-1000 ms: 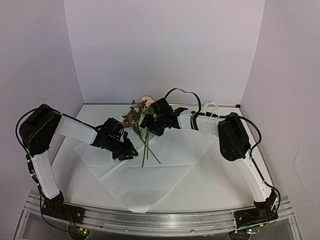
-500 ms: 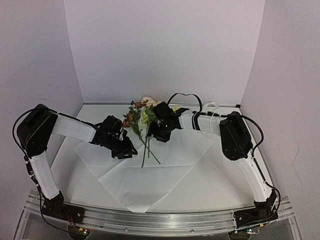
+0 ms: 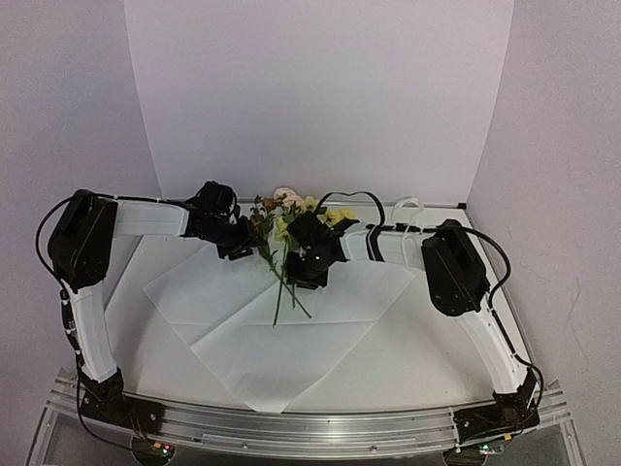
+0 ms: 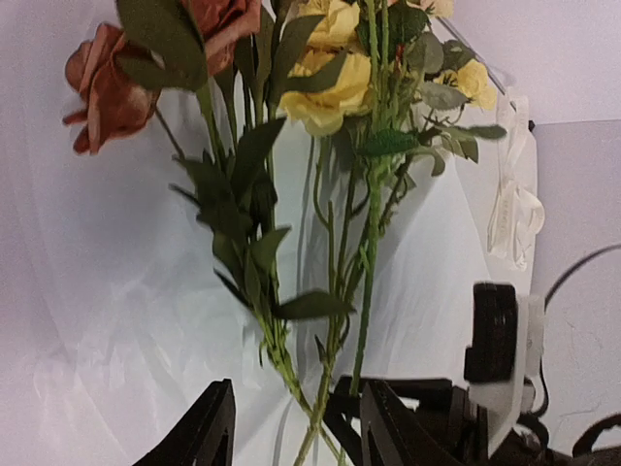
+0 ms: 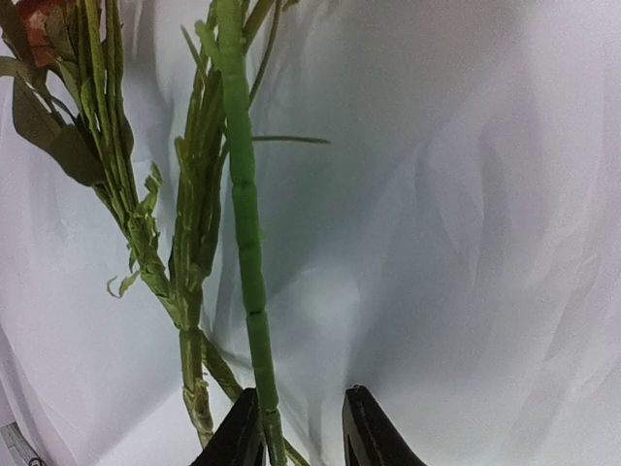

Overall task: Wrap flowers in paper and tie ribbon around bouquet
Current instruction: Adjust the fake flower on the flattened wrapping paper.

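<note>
One flower bunch [image 4: 247, 160], one paper [image 3: 291, 340], one ribbon [image 4: 509, 209]

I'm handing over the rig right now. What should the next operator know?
Left pincer: open, facing the flowers, nothing gripped.
Right pincer: jaws narrow but apart, one green stem between them, not clamped.
The flowers lie on the paper, which is spread flat. The ribbon lies loose at the far right.
Done: flowers are on the paper.
Left: wrap the paper around them, then tie the ribbon.
</note>
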`<state>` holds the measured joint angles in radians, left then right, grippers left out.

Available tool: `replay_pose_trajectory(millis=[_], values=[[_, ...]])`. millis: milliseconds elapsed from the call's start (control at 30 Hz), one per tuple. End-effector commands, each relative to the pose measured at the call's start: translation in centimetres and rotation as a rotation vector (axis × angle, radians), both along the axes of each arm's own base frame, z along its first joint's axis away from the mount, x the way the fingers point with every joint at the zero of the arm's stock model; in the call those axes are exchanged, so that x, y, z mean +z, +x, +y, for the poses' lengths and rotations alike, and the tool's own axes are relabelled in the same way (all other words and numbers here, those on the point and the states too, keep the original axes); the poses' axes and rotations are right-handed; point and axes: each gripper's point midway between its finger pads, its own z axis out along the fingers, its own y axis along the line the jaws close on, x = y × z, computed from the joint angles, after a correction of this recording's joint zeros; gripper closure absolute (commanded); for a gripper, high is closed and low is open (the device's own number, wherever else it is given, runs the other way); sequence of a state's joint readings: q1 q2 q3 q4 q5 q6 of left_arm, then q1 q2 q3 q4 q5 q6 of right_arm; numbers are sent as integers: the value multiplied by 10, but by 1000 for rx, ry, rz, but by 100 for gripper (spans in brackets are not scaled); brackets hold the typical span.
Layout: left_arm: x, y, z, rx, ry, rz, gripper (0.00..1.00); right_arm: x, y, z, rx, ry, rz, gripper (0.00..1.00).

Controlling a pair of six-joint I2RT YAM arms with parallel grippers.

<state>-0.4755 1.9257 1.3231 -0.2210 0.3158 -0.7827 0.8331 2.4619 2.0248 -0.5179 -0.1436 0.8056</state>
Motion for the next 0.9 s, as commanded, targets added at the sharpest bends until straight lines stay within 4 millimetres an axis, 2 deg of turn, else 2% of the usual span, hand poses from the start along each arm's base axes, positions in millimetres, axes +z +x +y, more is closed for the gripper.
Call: replay_pose_trajectory(millis=[0,133,367,500,733,867], values=[[-19,21,-10,-43,64,13,53,50,1,1,20,36,-75,76],[-30,37,-14,-41,96,24,55,49,-3,0,43,30,-75,89],[-44,47,-10,-15,151,45,56,30,-12,-10,55,-3,-43,96],[-52,51,-13,-17,157,47,62,19,-16,-11,68,-8,-24,98],[-35,64,-14,-15,165,-11,86,1,-21,-16,80,-20,16,100],[-11,74,-14,-21,185,-67,96,-7,-23,-20,85,-28,35,100]])
